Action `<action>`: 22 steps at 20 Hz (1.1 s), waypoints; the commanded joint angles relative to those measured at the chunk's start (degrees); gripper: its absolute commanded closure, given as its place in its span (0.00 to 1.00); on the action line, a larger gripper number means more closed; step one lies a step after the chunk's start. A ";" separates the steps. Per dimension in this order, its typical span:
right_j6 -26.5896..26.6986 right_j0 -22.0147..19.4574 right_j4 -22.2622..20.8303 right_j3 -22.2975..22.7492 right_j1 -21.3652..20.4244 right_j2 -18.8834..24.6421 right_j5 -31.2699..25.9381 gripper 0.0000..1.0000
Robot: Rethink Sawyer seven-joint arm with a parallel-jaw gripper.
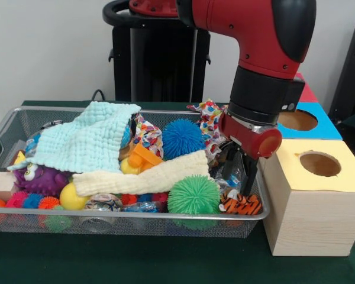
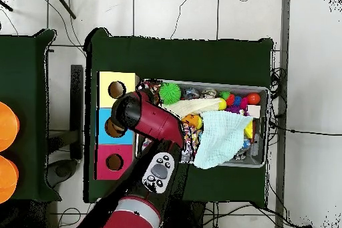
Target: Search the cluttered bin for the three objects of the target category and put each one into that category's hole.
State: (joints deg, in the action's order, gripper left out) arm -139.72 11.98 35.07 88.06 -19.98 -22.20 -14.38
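Observation:
A wire-mesh bin (image 1: 6, 127) holds a jumble of toys and cloths. My gripper (image 1: 239, 173) hangs at the bin's right end, open, with its fingers (image 1: 249, 175) lowered among the items. Just below them lies a tiger-striped toy (image 1: 241, 205), and a clear crinkly wrapper (image 1: 232, 177) shows between them. A green spiky ball (image 1: 193, 195) sits to the left and a blue spiky ball (image 1: 182, 137) behind. Right of the bin stand the yellow-topped hole box (image 1: 319, 164), the blue one (image 1: 297, 120) and the pink one (image 1: 307, 92). In the overhead view the arm (image 2: 143, 115) hides the gripper.
A light blue cloth (image 1: 86, 142) and a cream cloth (image 1: 142, 177) cover much of the bin. A purple plush (image 1: 38, 177), a yellow ball (image 1: 71, 198) and orange pieces (image 1: 143, 157) lie among small spiky balls. Orange round things (image 2: 7, 125) sit at the overhead view's left edge.

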 commanded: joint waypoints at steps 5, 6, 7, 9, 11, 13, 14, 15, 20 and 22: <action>-12.85 -2.69 2.56 6.00 3.00 8.99 5.99 0.00; -12.82 -2.93 2.52 6.16 2.94 9.31 6.35 0.00; -12.84 -2.96 2.50 6.16 2.97 9.33 6.51 0.00; -12.76 -3.24 2.45 6.32 2.94 9.57 6.87 0.00; -12.88 -3.03 2.68 6.08 3.12 9.45 6.79 0.00; -12.89 -2.94 2.81 5.73 3.42 9.39 6.94 0.00; -12.91 -2.82 2.97 5.48 3.63 9.25 6.63 0.00; -12.77 -2.96 2.93 5.46 3.71 9.42 6.78 0.00; -12.82 -3.59 2.97 5.90 3.58 10.76 7.86 0.00; -12.94 -3.32 3.18 5.69 3.63 10.39 7.32 0.00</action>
State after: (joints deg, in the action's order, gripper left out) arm -139.72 9.99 35.13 90.56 -19.28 -18.79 -9.54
